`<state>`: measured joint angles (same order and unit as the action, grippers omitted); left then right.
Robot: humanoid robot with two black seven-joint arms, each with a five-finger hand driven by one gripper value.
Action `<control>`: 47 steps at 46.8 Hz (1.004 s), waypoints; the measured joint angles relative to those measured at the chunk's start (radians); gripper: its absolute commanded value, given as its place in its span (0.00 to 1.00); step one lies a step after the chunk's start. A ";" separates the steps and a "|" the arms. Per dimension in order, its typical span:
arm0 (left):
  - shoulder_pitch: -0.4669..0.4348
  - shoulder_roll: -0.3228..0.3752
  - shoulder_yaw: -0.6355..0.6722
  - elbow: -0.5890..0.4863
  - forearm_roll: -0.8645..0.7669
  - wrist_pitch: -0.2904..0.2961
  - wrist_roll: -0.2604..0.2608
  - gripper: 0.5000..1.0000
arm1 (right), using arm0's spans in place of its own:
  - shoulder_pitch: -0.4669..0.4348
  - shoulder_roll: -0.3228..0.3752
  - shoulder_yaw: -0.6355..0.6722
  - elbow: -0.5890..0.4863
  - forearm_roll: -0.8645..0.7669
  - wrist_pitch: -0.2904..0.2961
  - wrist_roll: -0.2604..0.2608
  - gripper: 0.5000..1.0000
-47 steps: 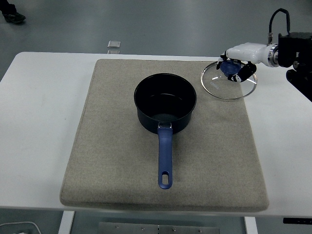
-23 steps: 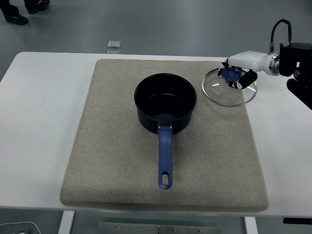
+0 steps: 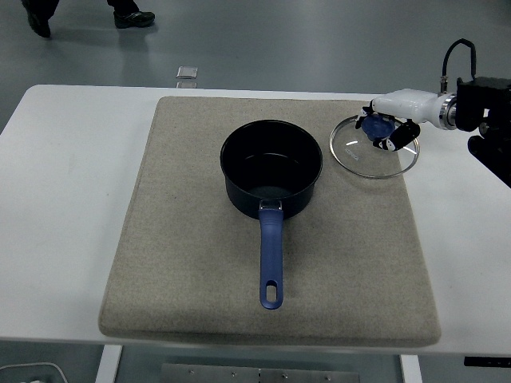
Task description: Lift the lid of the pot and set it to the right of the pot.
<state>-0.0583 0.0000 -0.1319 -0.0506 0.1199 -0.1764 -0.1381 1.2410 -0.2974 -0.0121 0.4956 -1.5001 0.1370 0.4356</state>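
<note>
Glass lid (image 3: 361, 152): lying on the mat's far right corner, just right of the pot.
Right hand (image 3: 386, 128): fingers curled around the lid's blue knob.
Pot (image 3: 271, 169): open, mid-mat, handle toward the near edge.
Mat (image 3: 176, 255): grey, on the white counter (image 3: 64, 207).

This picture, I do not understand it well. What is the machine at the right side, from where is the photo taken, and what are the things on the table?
The camera sits high on a robot and looks down over a white table. The robot's right hand comes in from the right edge; the left arm is out of view. On the table lies a grey mat. On the mat stands a dark pot, open, its blue handle pointing toward the camera. Right of the pot lies a glass lid. The fingers are curled around the lid's blue knob.
</note>
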 measured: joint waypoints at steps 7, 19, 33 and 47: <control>0.000 0.000 0.000 0.000 0.000 0.000 0.000 1.00 | 0.000 0.004 0.000 0.000 0.000 -0.001 0.000 0.00; 0.000 0.000 0.000 0.000 0.000 0.000 0.000 1.00 | -0.003 0.003 0.001 0.001 0.006 -0.005 0.000 0.00; 0.000 0.000 0.000 0.000 0.000 0.000 0.000 1.00 | -0.009 0.003 -0.002 0.001 0.106 -0.004 -0.002 0.82; 0.000 0.000 0.000 -0.001 0.000 0.000 0.000 1.00 | -0.010 0.004 -0.003 0.001 0.107 -0.005 0.000 0.82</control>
<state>-0.0584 0.0000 -0.1319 -0.0511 0.1200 -0.1764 -0.1381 1.2309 -0.2939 -0.0149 0.4971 -1.3929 0.1322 0.4355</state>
